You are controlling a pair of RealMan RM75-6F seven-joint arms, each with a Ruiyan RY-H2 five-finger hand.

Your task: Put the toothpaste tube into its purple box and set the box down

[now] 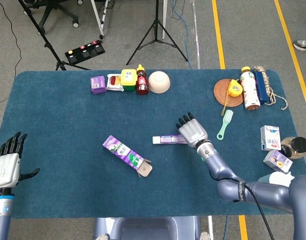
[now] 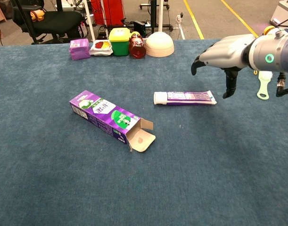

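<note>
The toothpaste tube [image 2: 184, 97] lies flat on the blue worktop [image 2: 49, 179], its white cap pointing toward the robot's left and its crimped end toward the right hand [image 2: 225, 54]. That hand hangs just above and beside the crimped end, palm down, fingers apart and hanging loosely, with nothing in its hold; from the chest view it looks clear of the tube. In the head view the same hand [image 1: 193, 131] sits right at the tube's [image 1: 169, 139] end.

The purple box [image 2: 107, 118] lies on its side near the tube, closer to the robot and off to its left, set at an angle. Its open end with the flaps [image 2: 142, 136] folded out faces the robot's right, and nothing is inside that I can see. In the head view the box [image 1: 123, 152] and tube are apart, with bare cloth between them.

The left hand [image 1: 5, 164] is well away at the worktop's near left edge, fingers spread and pointing forward, holding nothing.

Along the far edge stand a small purple carton [image 2: 79, 49], a snack packet [image 2: 101, 47], a yellow-lidded green tub [image 2: 119, 41], a red sauce bottle [image 2: 137, 45] and an upturned cream bowl [image 2: 159, 44]. Beside the right hand lies a pale green brush [image 1: 224, 124].
</note>
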